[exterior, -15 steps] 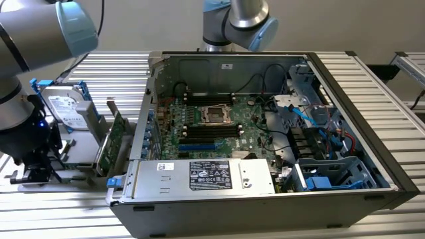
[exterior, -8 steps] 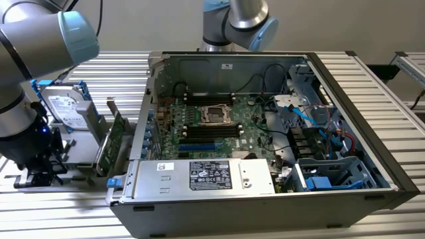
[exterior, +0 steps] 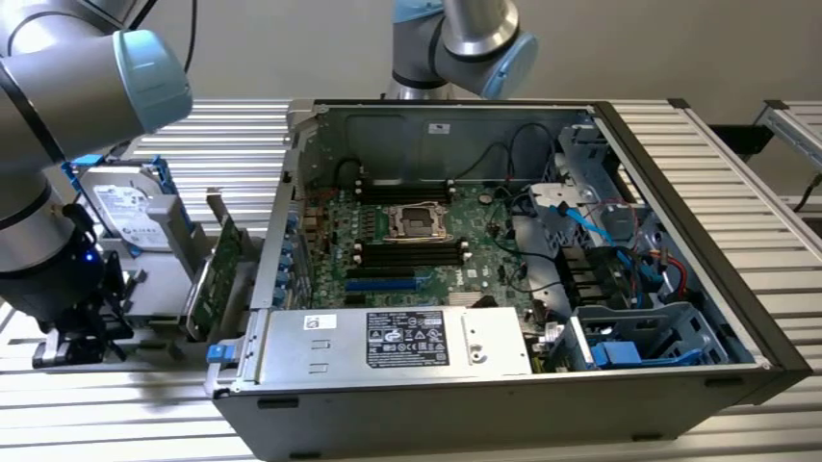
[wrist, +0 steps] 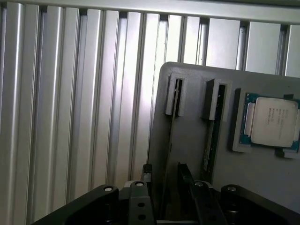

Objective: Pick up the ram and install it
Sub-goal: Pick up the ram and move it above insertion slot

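Observation:
The ram [wrist: 172, 133] stands on edge in a slot of a grey holder [wrist: 243, 178], seen as a thin dark strip. My gripper [wrist: 165, 169] is open and straddles this stick, one dark finger [wrist: 146, 172] on each side with a gap to it. A second stick [wrist: 210, 140] sits in the neighbouring slot. In the exterior view my gripper [exterior: 80, 332] is low over the holder at the exterior view's left, beside the open computer case [exterior: 719, 289]. The motherboard's dark memory slots [exterior: 408, 252] lie above and below the processor socket [exterior: 418, 219].
A processor chip [wrist: 271, 122] rests in the holder's pocket. A silver hard drive [exterior: 126, 207] and a tall green expansion card [exterior: 216, 279] stand between my arm and the case. A power supply [exterior: 398, 339] fills the case's near side; cables [exterior: 578, 221] crowd its right.

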